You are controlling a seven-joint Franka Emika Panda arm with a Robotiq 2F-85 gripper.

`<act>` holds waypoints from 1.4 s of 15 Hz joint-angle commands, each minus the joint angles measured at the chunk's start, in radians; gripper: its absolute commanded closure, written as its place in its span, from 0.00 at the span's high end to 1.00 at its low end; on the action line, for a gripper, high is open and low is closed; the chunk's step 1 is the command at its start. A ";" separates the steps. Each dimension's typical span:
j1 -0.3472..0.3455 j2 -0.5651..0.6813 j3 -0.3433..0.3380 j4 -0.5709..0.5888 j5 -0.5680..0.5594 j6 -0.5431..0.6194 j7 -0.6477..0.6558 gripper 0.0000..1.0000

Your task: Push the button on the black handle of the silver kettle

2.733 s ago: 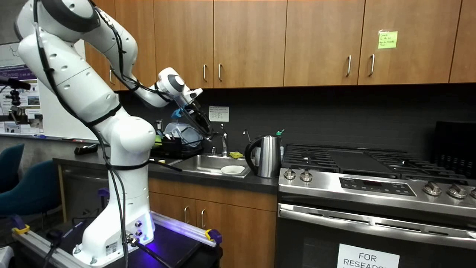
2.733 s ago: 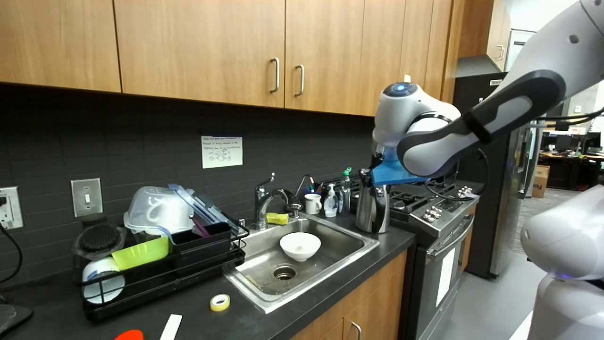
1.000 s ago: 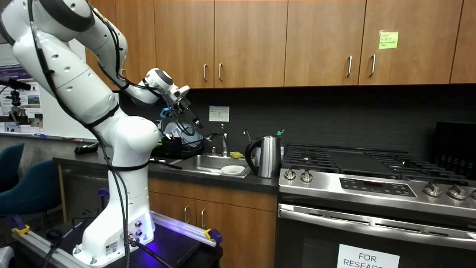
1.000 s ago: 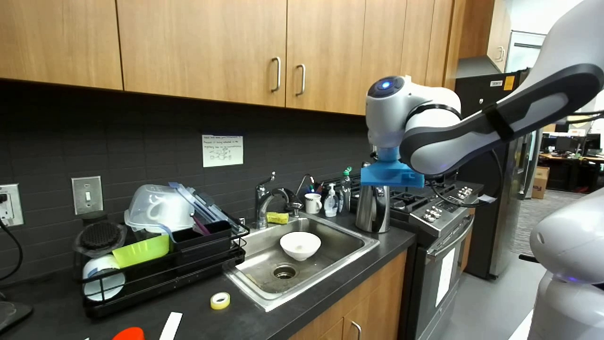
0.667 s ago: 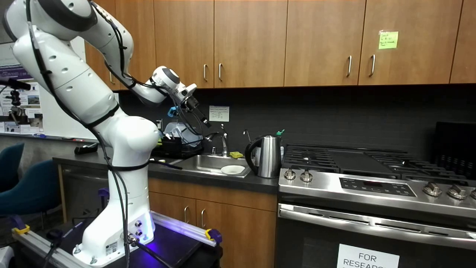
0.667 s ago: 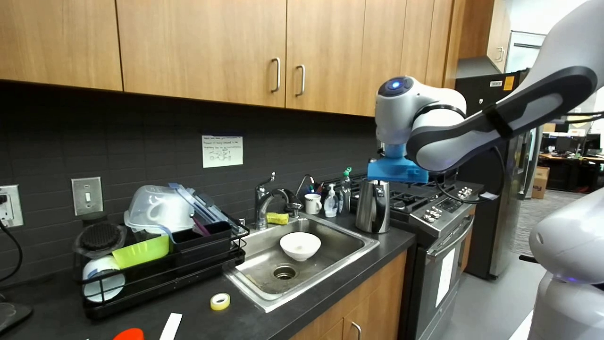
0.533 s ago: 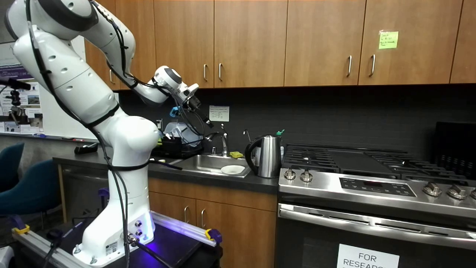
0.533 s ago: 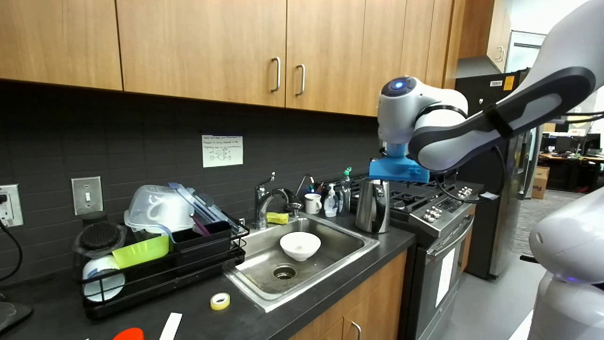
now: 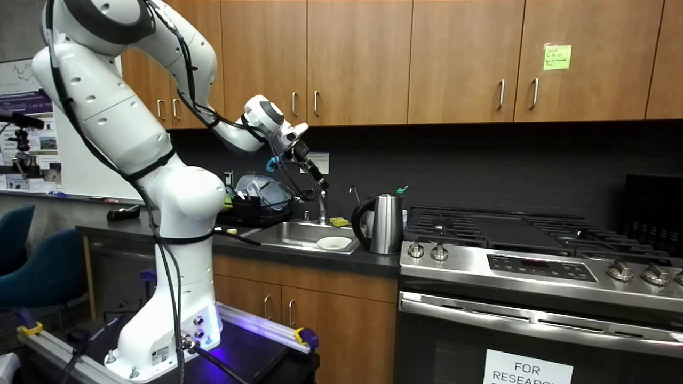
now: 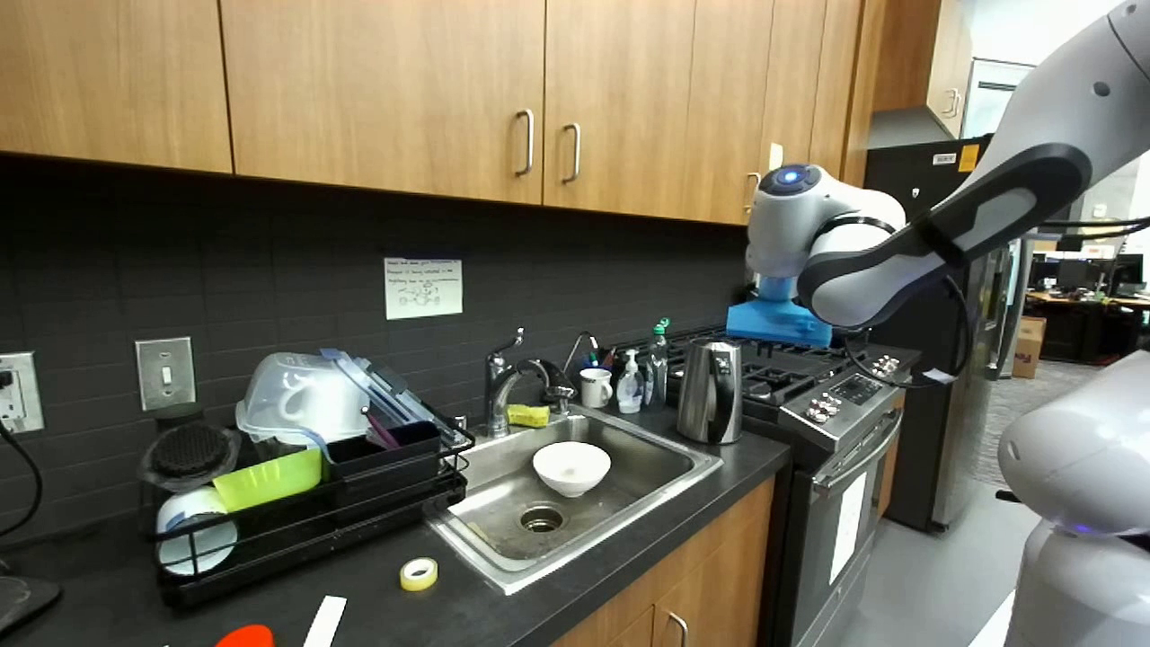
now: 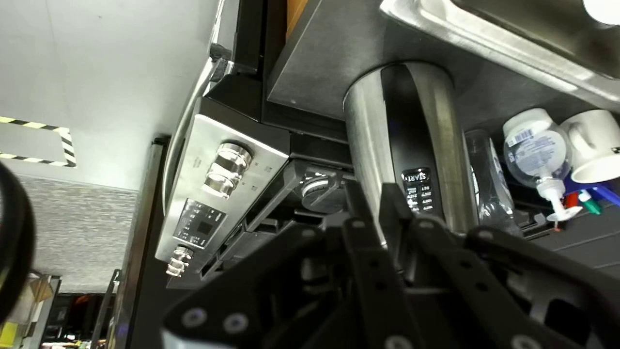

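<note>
We've got the silver kettle (image 10: 696, 400) upright on the dark counter (image 10: 476, 620), between the sink (image 10: 611, 530) and the stove (image 9: 453, 266). Its black handle (image 11: 411, 126) shows in the wrist view, START button (image 11: 415, 177) legible but upside down, small labels next to it. The gripper (image 11: 374, 191) hangs in the air, angled down, apart from the kettle in an exterior view; a blue mount (image 10: 777, 323) covers it in an exterior view. Its jaws stand close together with a slim gap, nothing grasped that we see; too dark there for us to tell whether they're fully clenched. White bowl (image 10: 571, 469) in the sink, yellow sponge (image 10: 528, 415) by the faucet (image 10: 497, 404). Soap bottle (image 11: 537, 150) and white mug (image 11: 596, 145) near the kettle. Loaded dish rack (image 10: 314, 544) across the sink from it, tape roll (image 10: 419, 575) on the counter.
</note>
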 commanded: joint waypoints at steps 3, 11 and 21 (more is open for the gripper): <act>-0.031 0.080 -0.090 0.045 -0.034 0.125 -0.091 0.00; -0.039 0.201 -0.147 0.078 0.023 0.313 -0.231 0.00; -0.017 0.360 -0.231 0.140 0.028 0.382 -0.302 0.00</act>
